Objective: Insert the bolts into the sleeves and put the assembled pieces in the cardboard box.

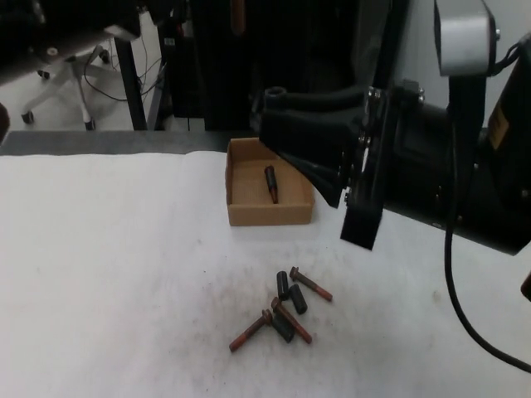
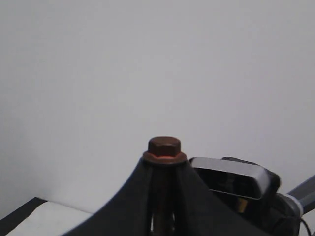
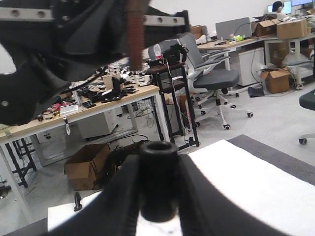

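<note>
My left gripper is shut on a rusty bolt, whose hex head sticks out between the fingers. My right gripper is shut on a black sleeve, open end up. The threaded shaft of the bolt hangs just above that sleeve, apart from it. On the white bench, the cardboard box holds one assembled piece. Nearer the front lie three loose bolts and three black sleeves in a cluster.
A large black arm hangs over the bench's right side, close to the box. White cloth covers the bench, with open room at the left. Desks, chairs and boxes stand in the room behind.
</note>
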Available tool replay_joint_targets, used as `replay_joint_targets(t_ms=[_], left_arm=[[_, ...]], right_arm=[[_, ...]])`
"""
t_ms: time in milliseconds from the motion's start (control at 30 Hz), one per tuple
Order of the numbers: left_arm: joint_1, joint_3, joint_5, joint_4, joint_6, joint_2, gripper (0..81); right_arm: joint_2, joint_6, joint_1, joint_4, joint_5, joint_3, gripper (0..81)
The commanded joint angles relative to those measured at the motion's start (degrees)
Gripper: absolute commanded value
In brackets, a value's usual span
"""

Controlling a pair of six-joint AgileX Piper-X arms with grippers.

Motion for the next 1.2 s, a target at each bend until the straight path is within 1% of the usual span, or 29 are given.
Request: replay_joint_targets(t_ms=[0,100,167,433,667,833,967,1167], left_arm=[[-1.61,-0.3,0.74,-1.38,-0.42,-0.21,0.2],[-3.61,-0.3,0.08,-1.38,0.3,-0.21,0.2],[-4.1,-0.3,-0.47,-1.28,1.56,-0.21,0.2],[-3.82,-0.2,-1.37,-0.38,2.22,0.83,0.2],[-4.02,-0.2,-1.41,0.8,2.22,2.97,0.2],[-4.02,-0.2,-2.59,0.8,2.22,3.3,0.2],[-4.02,-0.2,-4.27,0.8,2.22,3.3,0.2],[-4.02,-0.2,-4.59,0.8,3.52,3.3,0.2]], right_arm=[[-0.39,1.19,0.08,-0.28,0.75,-0.74,0.8],[-0.39,2.17,0.08,-0.28,0.75,-0.74,0.8],[-0.39,2.94,0.08,-0.28,0.75,-0.74,0.8],[-0.39,3.18,0.08,-0.12,0.65,-1.83,0.8],[-0.39,2.01,0.08,4.72,0.65,-4.05,0.8],[-0.39,2.03,0.08,4.83,-0.66,-4.09,0.8],[-0.39,-1.78,0.08,5.81,-1.5,-4.09,0.8],[-0.39,-2.97,0.08,10.19,-1.5,-4.09,0.8]])
